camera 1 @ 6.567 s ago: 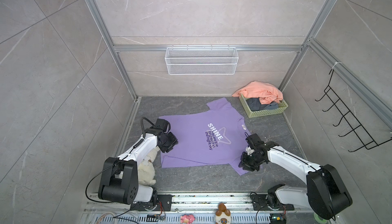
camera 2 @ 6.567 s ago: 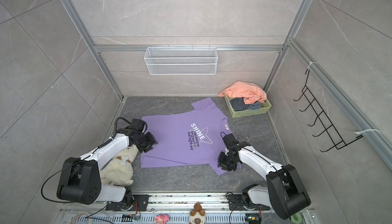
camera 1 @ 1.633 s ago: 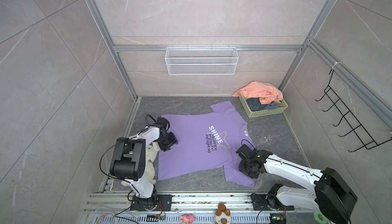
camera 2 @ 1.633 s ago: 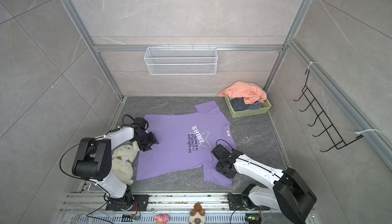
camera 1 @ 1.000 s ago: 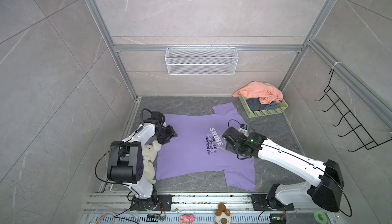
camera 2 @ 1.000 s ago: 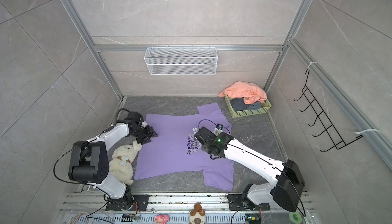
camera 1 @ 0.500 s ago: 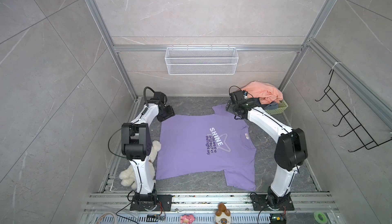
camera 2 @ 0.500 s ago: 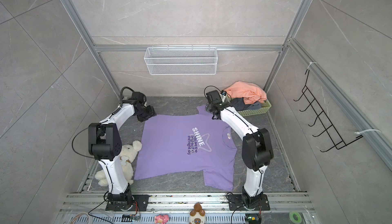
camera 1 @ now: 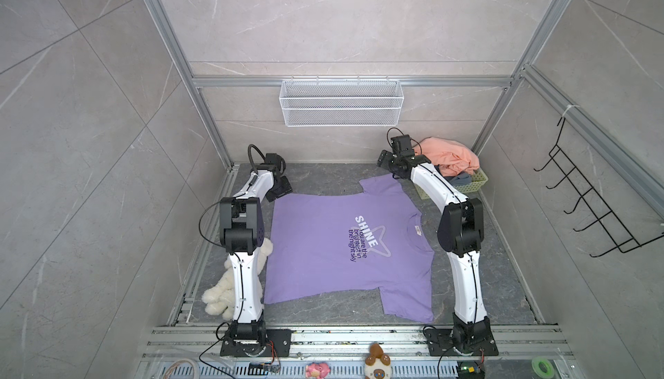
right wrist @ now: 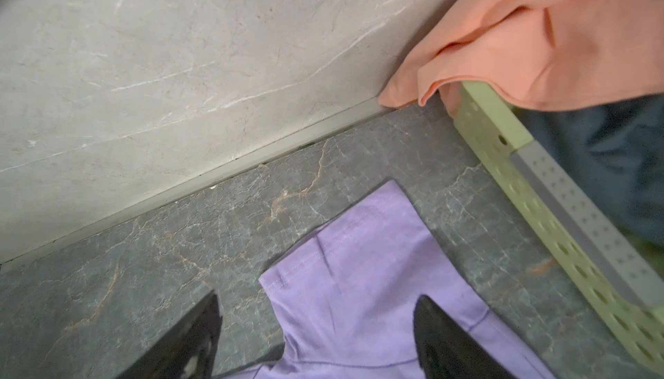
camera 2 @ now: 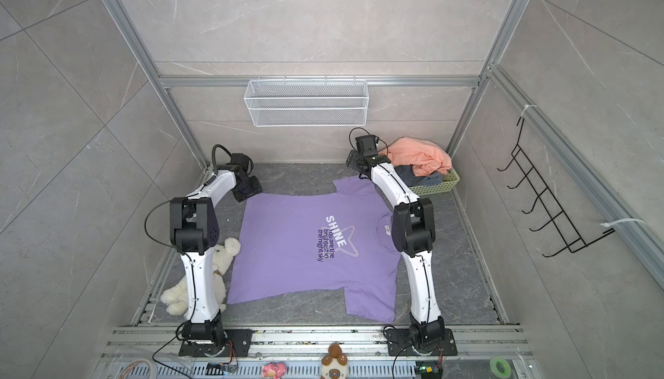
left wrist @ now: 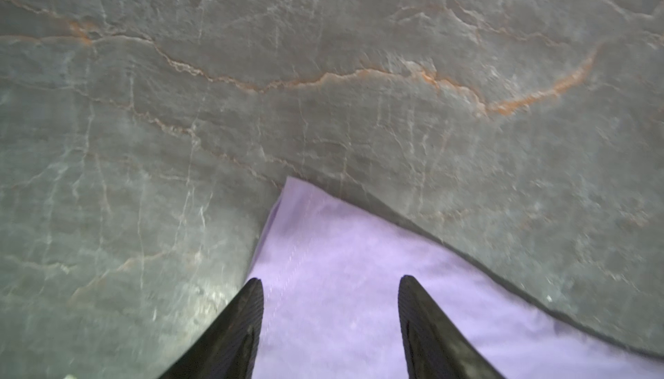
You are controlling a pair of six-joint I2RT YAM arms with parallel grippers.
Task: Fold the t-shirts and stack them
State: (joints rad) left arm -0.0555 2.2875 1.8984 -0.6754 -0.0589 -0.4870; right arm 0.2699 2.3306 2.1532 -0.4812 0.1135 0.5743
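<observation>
The lilac-purple t-shirt (camera 1: 323, 244) (camera 2: 287, 244) lies spread flat, print up, on the dark stone floor in both top views. My left gripper (camera 1: 284, 188) (left wrist: 330, 283) is open over its far left hem corner (left wrist: 323, 237), with the cloth lying between the fingers. My right gripper (camera 1: 390, 165) (right wrist: 316, 300) is open over the far sleeve (right wrist: 359, 258). The salmon-orange t-shirt (camera 1: 449, 156) (right wrist: 539, 36) is heaped on the slate-grey t-shirt (camera 1: 461, 179) (right wrist: 611, 165) at the back right.
A pale green basket (camera 1: 474, 181) (right wrist: 503, 151) holds the two heaped shirts close to my right gripper. A cream plush dog (camera 1: 222, 287) lies by the left arm's base. A wire wall basket (camera 1: 341, 107) and a black hook rack (camera 1: 593, 208) hang on the walls.
Over the last second both arms reached out to the shirt's far edge, the right one from the shirt's middle to the far sleeve. The shirt now lies flatter and squarer.
</observation>
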